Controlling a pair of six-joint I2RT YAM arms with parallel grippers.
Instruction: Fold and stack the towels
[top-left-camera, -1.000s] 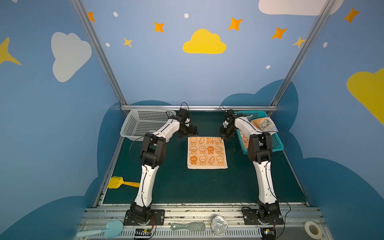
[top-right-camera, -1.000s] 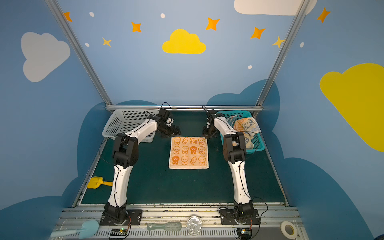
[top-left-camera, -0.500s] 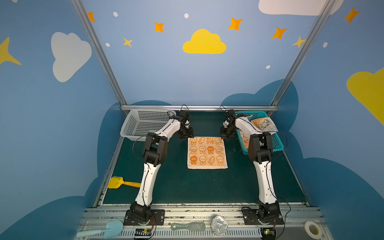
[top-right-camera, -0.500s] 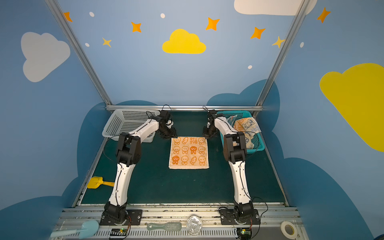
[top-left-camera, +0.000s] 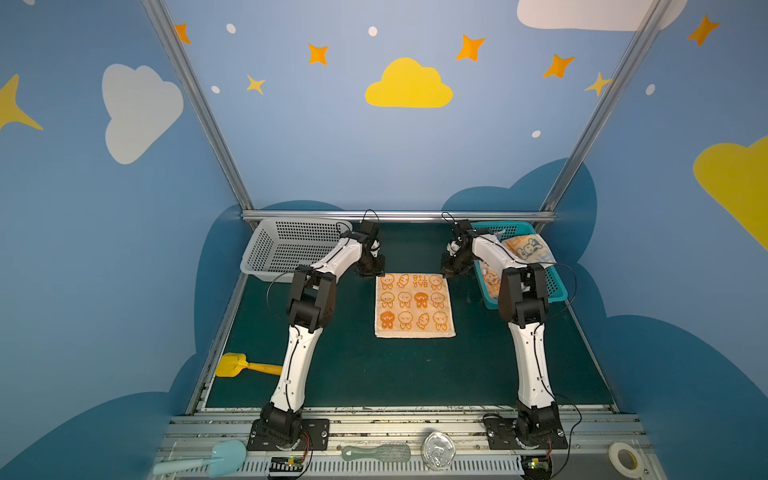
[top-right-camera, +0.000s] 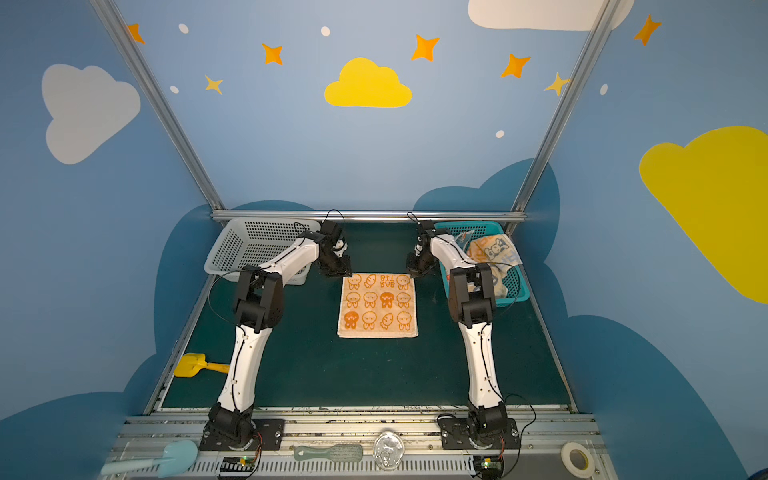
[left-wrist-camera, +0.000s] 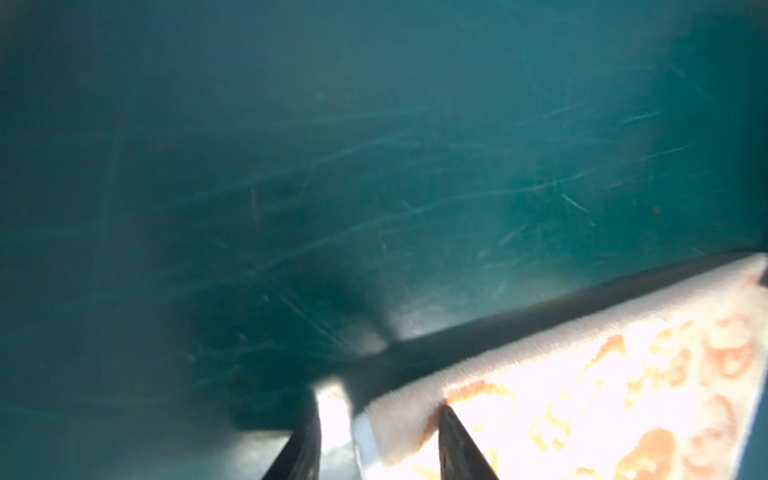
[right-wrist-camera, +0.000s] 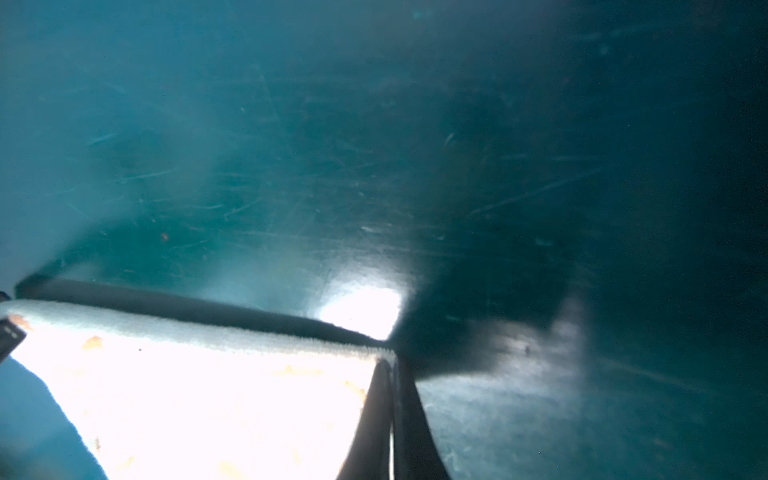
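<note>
Dark green table mat (top-left-camera: 361, 374) with a towel, two baskets and a toy shovel on it

An orange-and-cream rabbit towel (top-left-camera: 414, 305) lies spread flat mid-mat, and in the wrist views its far edge throws a dark shadow band on the scratched surface. A white perforated basket (top-left-camera: 286, 249) sits at the far left corner and a teal perforated basket (top-left-camera: 555, 286) along the far right side. A yellow toy shovel (top-left-camera: 245, 365) lies at the left edge, well apart from the towel.
</note>
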